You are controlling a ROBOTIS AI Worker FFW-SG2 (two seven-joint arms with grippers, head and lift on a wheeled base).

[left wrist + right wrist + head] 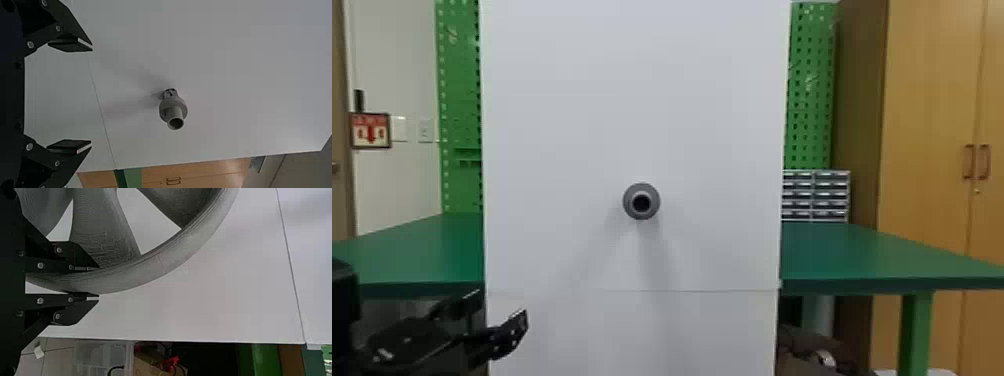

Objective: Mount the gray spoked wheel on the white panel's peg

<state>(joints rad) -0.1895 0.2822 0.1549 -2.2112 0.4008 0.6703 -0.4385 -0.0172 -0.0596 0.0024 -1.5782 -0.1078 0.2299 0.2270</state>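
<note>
Before the white panel [632, 100], the right claw [98, 283] clamps the gray spoked wheel [168, 262] and the left claw [499, 311] stands spread apart.

Soft light from above; the peg [642, 189] casts 2 faint shadows down the white panel [632, 100]

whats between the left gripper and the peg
The stretch is bare in the left wrist view: between the left gripper and the peg runs only white panel, marked by a thin seam and soft shadows.
</note>
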